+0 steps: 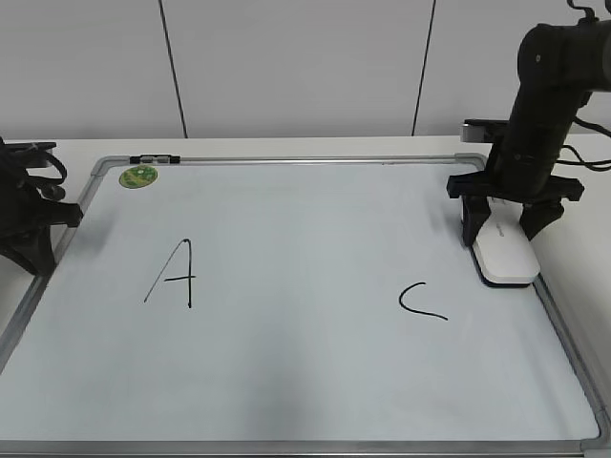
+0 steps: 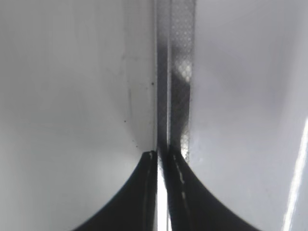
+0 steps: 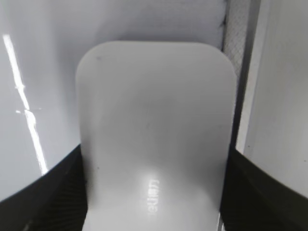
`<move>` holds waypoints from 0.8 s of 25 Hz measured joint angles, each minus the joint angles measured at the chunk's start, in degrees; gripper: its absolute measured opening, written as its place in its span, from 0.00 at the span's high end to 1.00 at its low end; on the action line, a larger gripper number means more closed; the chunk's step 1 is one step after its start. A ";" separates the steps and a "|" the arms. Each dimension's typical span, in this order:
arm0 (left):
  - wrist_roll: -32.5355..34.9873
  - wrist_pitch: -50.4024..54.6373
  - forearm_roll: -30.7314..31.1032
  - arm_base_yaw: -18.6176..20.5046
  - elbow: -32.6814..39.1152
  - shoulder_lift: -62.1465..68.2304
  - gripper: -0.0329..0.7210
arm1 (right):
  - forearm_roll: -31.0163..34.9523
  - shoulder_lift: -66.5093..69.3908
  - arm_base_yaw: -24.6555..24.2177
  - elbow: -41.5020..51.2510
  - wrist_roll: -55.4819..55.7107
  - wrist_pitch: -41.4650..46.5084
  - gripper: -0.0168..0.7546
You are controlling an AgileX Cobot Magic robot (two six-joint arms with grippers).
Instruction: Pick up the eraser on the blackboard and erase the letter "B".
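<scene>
The blackboard (image 1: 305,372), a white board in a grey metal frame, lies flat on a white table (image 1: 286,146) before pale wall panels, carrying a black "A" (image 1: 174,275), a black "C" (image 1: 420,301) and a green round magnet (image 1: 137,176) near its far left corner; no "B" is visible. The eraser (image 1: 504,253) lies against the board's right frame, with the right gripper (image 1: 506,221) spread wide and straddling it, a finger close along each side, contact not discernible. The left gripper (image 2: 162,166) rests at the left frame, fingers pressed together.
</scene>
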 joint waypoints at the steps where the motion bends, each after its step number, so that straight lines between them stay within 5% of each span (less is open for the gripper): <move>1: 0.00 0.00 0.00 0.00 0.00 0.00 0.92 | 0.00 0.14 0.00 -0.08 0.00 0.00 0.30; 8: 0.00 0.00 0.00 0.00 0.00 0.00 0.92 | -0.20 0.34 0.00 -0.21 0.00 0.21 0.28; 12: 0.00 0.00 -0.23 0.00 0.00 0.00 0.92 | -0.32 1.27 0.00 -1.12 0.00 0.67 0.14; 20: 0.00 0.00 -0.68 0.00 0.00 -0.10 0.90 | -2.17 1.16 0.00 -8.67 0.49 1.07 0.12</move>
